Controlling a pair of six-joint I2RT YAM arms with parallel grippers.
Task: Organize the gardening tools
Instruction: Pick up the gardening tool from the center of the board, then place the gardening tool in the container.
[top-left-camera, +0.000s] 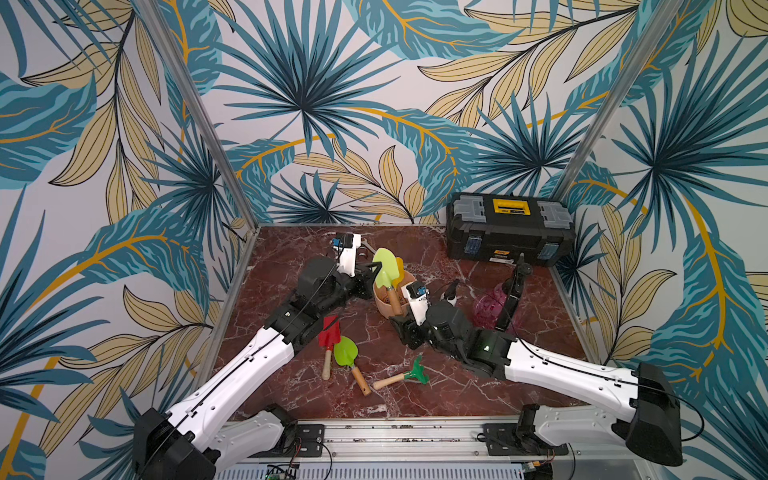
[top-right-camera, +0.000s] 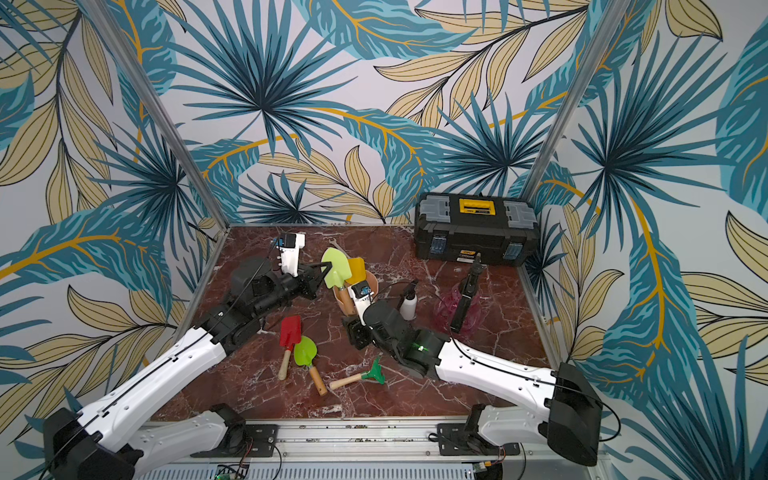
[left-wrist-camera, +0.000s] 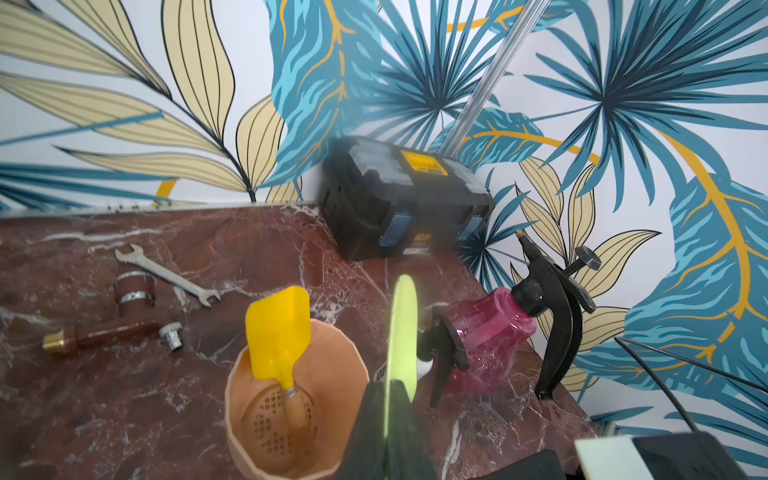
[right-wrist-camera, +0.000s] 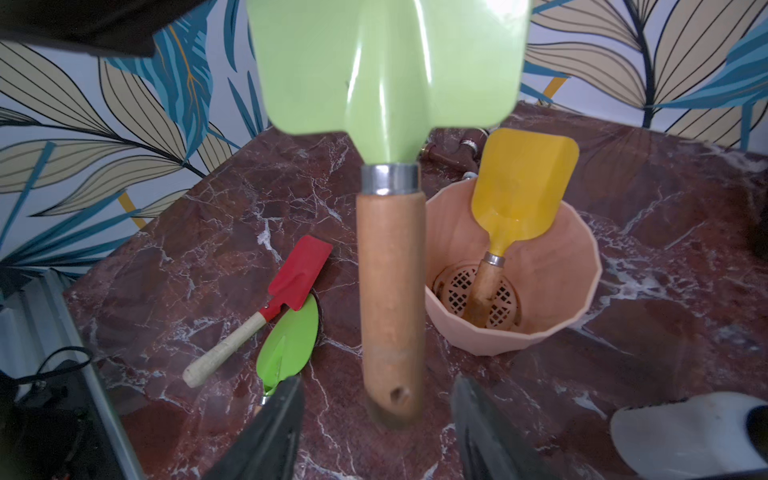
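Surface (top-left-camera: 415, 399): marble, tools scattered. Peach pot (right-wrist-camera: 519, 336) stands just beyond the right jaws, off to 1 side of their gap, with 1 yellow spade (right-wrist-camera: 521, 183) inside. Pale green spade (right-wrist-camera: 390, 282): long axis upright, handle down, just outside the pot wall. Left jaws are clamped on its blade. Right jaws are apart, the handle free between them. Judgement: left arm must shift it over the pot.
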